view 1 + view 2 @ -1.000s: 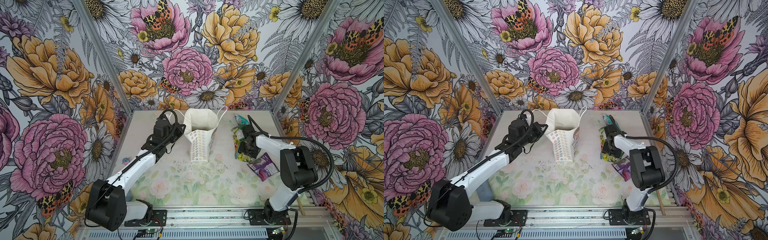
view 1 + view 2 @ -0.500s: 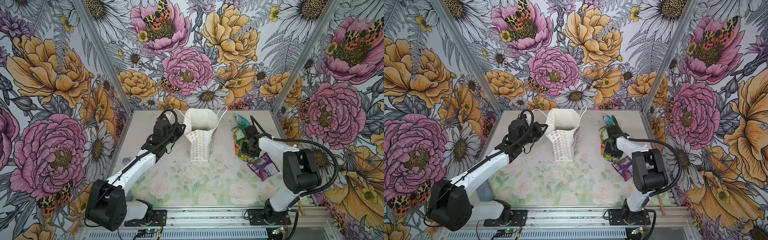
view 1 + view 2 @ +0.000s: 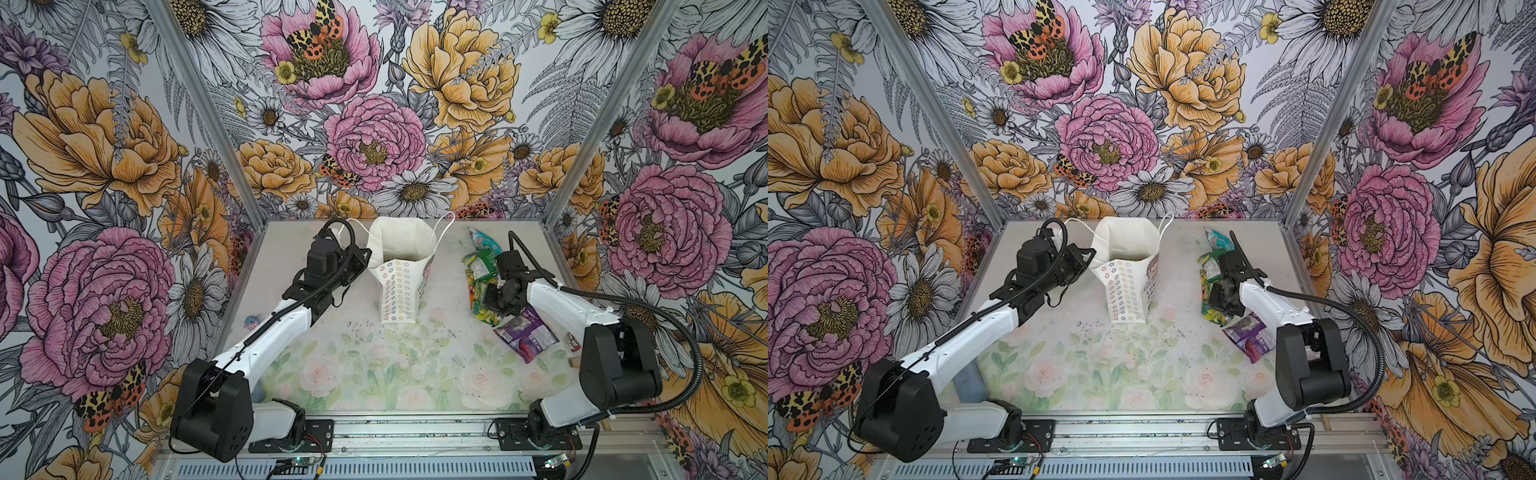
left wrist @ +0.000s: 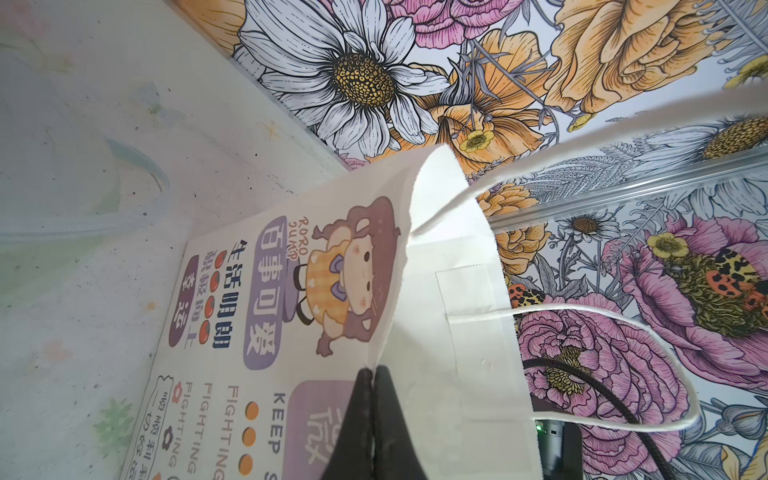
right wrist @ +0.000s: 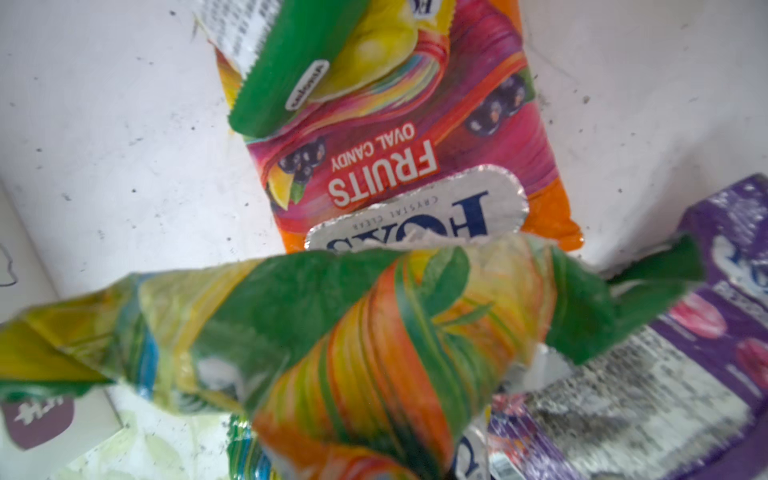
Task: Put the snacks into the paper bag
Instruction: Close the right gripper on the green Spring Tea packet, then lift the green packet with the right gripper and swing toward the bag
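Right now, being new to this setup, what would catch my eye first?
The huge flowered walls around the table. At the back middle stands a white paper bag, its rim pinched by the left gripper. On the right side lies a heap of bright snacks, where the right gripper appears shut on a green-yellow packet.

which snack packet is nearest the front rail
The purple packet, lying flat at the near end of the row; the green-yellow packet bunched in the right gripper and the others sit farther back.
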Controlling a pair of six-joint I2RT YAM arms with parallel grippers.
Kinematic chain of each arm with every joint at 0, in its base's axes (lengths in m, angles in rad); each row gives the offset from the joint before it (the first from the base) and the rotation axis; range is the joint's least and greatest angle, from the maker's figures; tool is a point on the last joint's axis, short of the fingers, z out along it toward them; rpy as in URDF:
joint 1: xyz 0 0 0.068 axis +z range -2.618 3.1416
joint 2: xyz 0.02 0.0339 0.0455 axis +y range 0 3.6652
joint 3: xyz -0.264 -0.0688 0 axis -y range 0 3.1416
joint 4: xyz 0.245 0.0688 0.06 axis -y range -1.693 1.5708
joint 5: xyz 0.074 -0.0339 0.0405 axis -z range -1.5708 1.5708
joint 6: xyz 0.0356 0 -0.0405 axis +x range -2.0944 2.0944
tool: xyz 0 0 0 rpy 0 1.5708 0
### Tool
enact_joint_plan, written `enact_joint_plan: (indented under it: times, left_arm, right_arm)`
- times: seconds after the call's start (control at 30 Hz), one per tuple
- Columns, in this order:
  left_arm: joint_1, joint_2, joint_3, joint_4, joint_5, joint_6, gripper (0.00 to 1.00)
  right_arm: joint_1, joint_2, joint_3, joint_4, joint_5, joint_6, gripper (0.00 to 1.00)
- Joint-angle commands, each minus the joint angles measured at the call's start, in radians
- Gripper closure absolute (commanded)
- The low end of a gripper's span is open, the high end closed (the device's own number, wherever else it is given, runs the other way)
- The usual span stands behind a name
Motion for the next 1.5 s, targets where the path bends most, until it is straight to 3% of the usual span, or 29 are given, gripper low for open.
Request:
enact_joint_plan:
  times: [0.0,0.27,0.63,1.0,1.47]
  left_arm:
    - [-0.011,0.012,0.018,-0.009,-0.004,0.004,1.00]
    - [-0.014,0.026,0.029,-0.001,0.002,0.005,1.00]
    - [-0.017,0.031,0.036,0.002,0.005,0.005,1.00]
    - [-0.020,0.034,0.037,0.001,0.011,0.005,1.00]
    - [-0.028,0.068,0.068,-0.002,0.027,0.010,1.00]
  right_arm:
    - [0.002,-0.084,0.051,-0.036,-0.013,-0.027,1.00]
    - [0.003,-0.197,0.141,-0.094,-0.076,-0.062,1.00]
    - [0.002,-0.238,0.456,-0.186,-0.120,-0.119,1.00]
    - [0.007,-0.112,0.833,-0.191,-0.284,-0.265,1.00]
    - [0.067,0.099,1.206,-0.192,-0.320,-0.553,1.00]
